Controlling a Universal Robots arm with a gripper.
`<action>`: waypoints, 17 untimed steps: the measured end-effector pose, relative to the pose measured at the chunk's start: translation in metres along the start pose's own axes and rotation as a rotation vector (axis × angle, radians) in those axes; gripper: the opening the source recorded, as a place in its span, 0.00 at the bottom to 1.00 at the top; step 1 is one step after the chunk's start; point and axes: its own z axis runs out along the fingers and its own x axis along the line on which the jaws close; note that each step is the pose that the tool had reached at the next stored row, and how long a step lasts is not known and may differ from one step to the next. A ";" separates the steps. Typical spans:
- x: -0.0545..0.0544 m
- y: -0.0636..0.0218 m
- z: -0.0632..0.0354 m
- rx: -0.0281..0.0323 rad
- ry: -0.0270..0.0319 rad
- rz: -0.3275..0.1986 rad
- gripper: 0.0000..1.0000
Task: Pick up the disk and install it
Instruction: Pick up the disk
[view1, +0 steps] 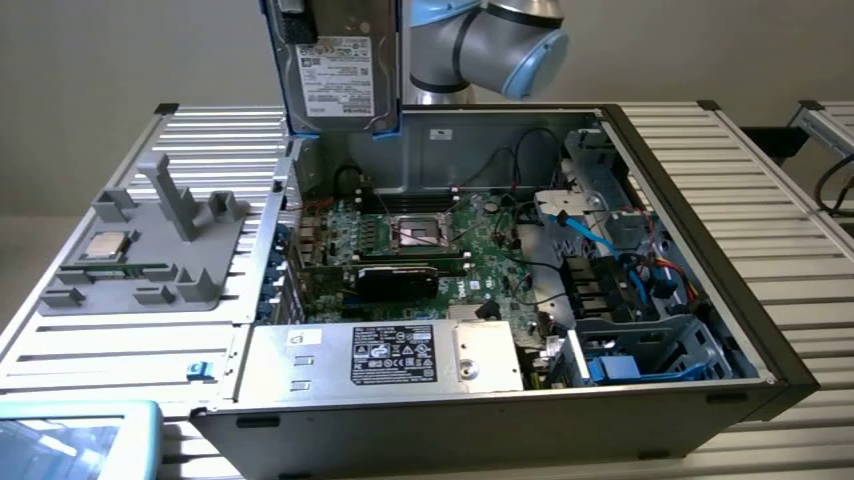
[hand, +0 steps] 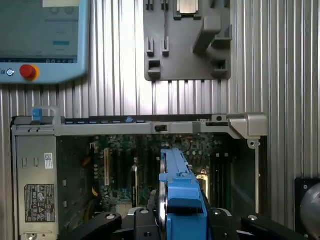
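Disk (view1: 336, 70) hangs upright in the air above the open case (view1: 467, 425), over its far wall toward the exterior view's left. Its white label (view1: 340, 75) faces the camera, and the blue bracket (view1: 387, 128) shows at its lower edge. Pincer (hand: 182, 220) is closed on the disk. In the wrist view the dark fingers (hand: 147, 225) press on either side of it, and the disk is seen edge-on with the bracket toward the camera. The disk touches no part of the case.

The arm (view1: 494, 45) rises behind the case's far wall. Inside the case lie the green board (view1: 441, 235), a silver box (view1: 400, 355) with a black sticker against the near wall, and blue cables (view1: 594, 235) toward the exterior view's right.

The case sits on a ribbed metal counter (view1: 747, 170). On the counter at the exterior view's left stands a grey fixture (view1: 160, 270) with a small square chip (view1: 107, 245) on it — well apart from the disk. A pendant (view1: 74, 440) with a blue rim lies at the near left corner.
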 end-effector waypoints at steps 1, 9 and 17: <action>0.002 -0.0033 -0.0003 -0.0003 0.0000 0.000 0.37; 0.011 -0.0358 -0.0048 -0.0009 0.0001 0.000 0.37; 0.013 -0.0539 -0.0067 -0.0009 0.0011 0.000 0.37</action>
